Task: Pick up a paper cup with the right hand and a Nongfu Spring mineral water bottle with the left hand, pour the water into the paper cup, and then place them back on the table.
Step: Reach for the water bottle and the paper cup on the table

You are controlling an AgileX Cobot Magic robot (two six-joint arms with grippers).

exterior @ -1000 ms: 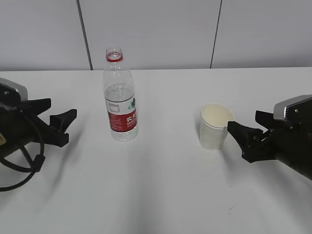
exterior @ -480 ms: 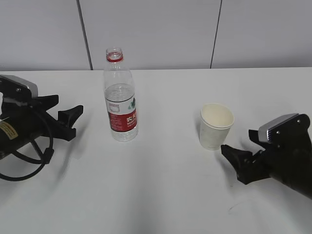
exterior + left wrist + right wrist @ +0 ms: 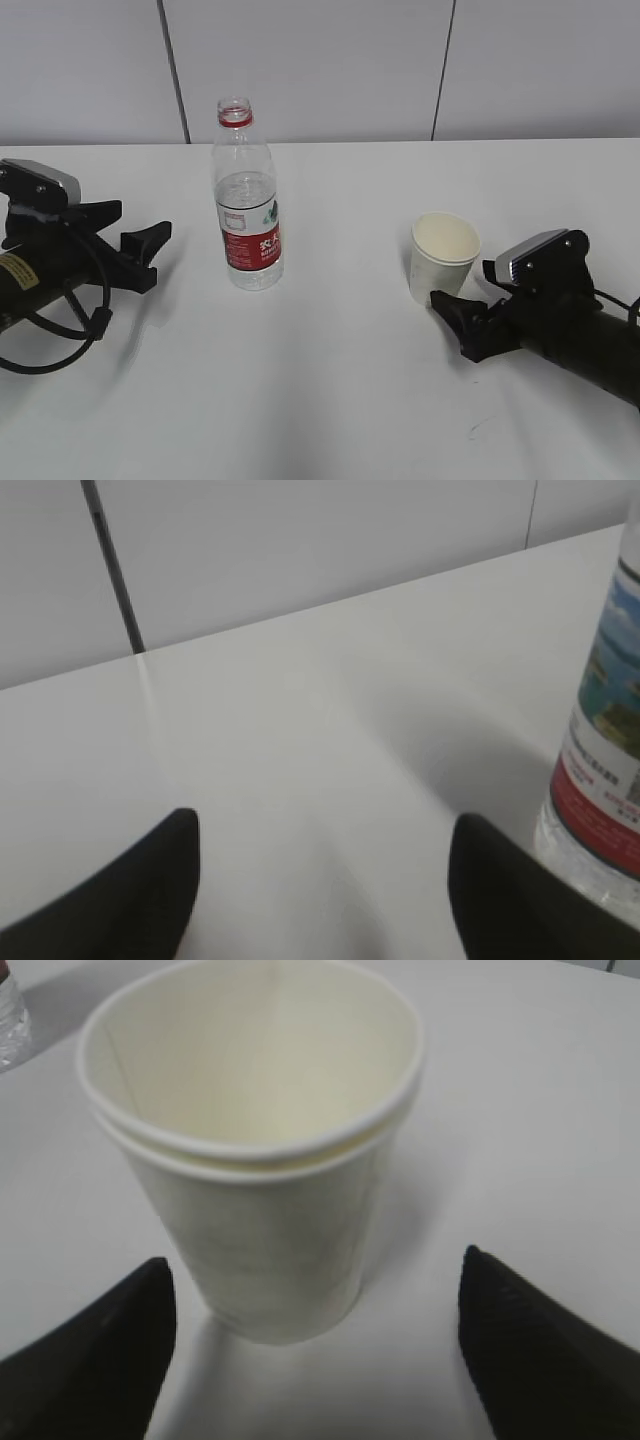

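The Nongfu Spring mineral water bottle (image 3: pixel 247 205) stands upright and uncapped on the table (image 3: pixel 330 400), left of centre; its label shows at the right edge of the left wrist view (image 3: pixel 605 780). The paper cup (image 3: pixel 443 258) stands upright to the right and fills the right wrist view (image 3: pixel 255 1150). My left hand (image 3: pixel 145 220) is open and empty, left of the bottle and apart from it, and its fingertips frame bare table (image 3: pixel 320 830). My right hand (image 3: pixel 460 283) is open low at the cup's right front, with its fingertips either side of the cup's base (image 3: pixel 315 1260) and not touching it.
A grey panelled wall (image 3: pixel 320 70) runs behind the table's far edge. A small dark scuff mark (image 3: pixel 472 430) lies on the table near the front right. Black cables (image 3: pixel 60 330) loop under the left arm.
My right hand has dropped lower and moved left, up to the cup's base. My left hand has moved a little right toward the bottle. The bottle and the cup have not moved.
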